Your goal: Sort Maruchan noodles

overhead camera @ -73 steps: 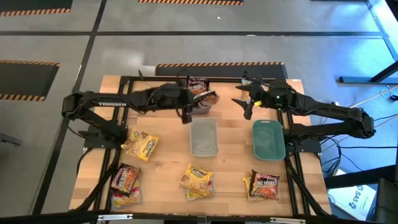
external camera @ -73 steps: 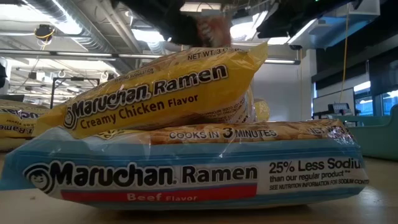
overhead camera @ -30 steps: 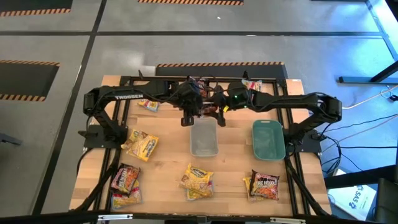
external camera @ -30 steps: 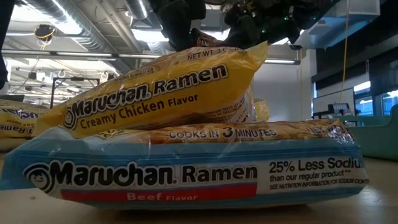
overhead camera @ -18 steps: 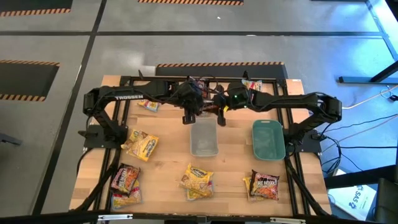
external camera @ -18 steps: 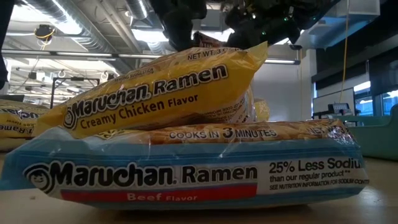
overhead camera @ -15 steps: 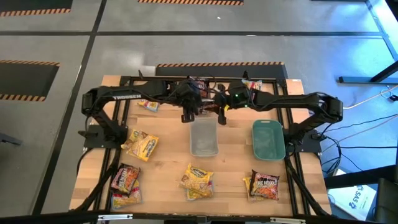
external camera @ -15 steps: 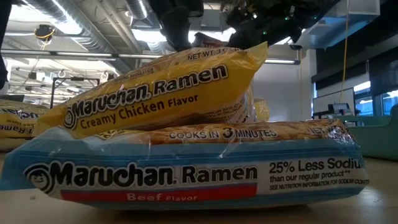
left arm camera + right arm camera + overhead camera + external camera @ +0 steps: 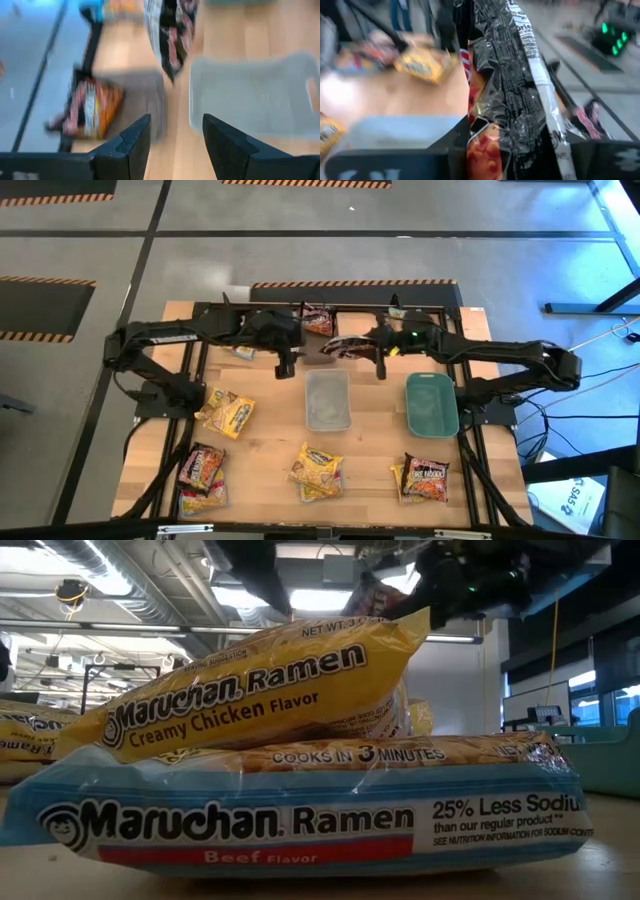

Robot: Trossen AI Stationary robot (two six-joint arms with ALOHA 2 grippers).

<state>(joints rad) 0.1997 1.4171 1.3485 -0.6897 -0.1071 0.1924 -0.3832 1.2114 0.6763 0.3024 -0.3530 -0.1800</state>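
Step in hand looks like a handover: the right gripper [image 9: 352, 347] is gripping a dark brown-red packet [image 9: 338, 347] in the air at the far middle of the table [image 9: 270, 470], just past the far edge of the clear bin [image 9: 327, 401]. In the right wrist view the same dark brown-red packet [image 9: 507, 95] is hanging pinched between that arm's fingers, clenched on its crinkled edge.

The left gripper [image 9: 283, 363] is sitting just beside it on the left, fingers [image 9: 129, 145] parted with nothing between them; the packet [image 9: 170, 30] shows ahead of it, apart from the fingers.

Other noodles are lying around: a yellow packet [image 9: 229, 413] at left, a mixed pile [image 9: 201, 477] near left front, a yellow stack [image 9: 317, 470] at front middle, an orange-red one [image 9: 425, 478] at front right, and one dark packet [image 9: 318, 319] by the grey bin [image 9: 316, 356] at the far edge. The teal bin [image 9: 432, 404] is sitting at right.

Next move, as a guess: the right arm needs to carry the packet over whichever bin takes the dark ones and open there; which bin that is cannot be told from here. The left arm needs to stay out of that path.
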